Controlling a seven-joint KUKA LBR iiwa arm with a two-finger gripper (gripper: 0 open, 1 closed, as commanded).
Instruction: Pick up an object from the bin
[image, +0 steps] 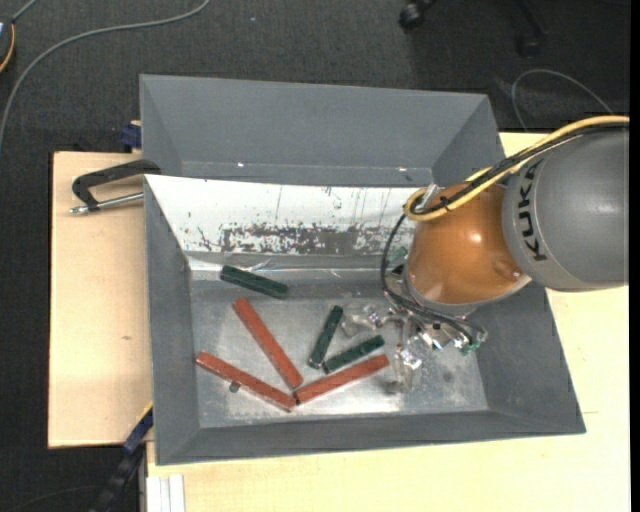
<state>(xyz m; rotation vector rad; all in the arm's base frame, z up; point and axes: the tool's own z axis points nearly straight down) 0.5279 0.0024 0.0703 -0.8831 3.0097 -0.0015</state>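
Grey bin (165, 300), speckled back wall; three red-brown sticks (266, 342); three dark green sticks (254, 281); orange wrist cover (462, 255).

flat red-brown stick (340, 381), front centre

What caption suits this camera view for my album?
A robot's gripper low in a grey bin, by the right ends of a red stick and a dark green stick.

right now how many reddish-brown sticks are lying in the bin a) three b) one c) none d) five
a, three reddish-brown sticks show: that diagonal one left of centre, one at the near left, one at the near middle
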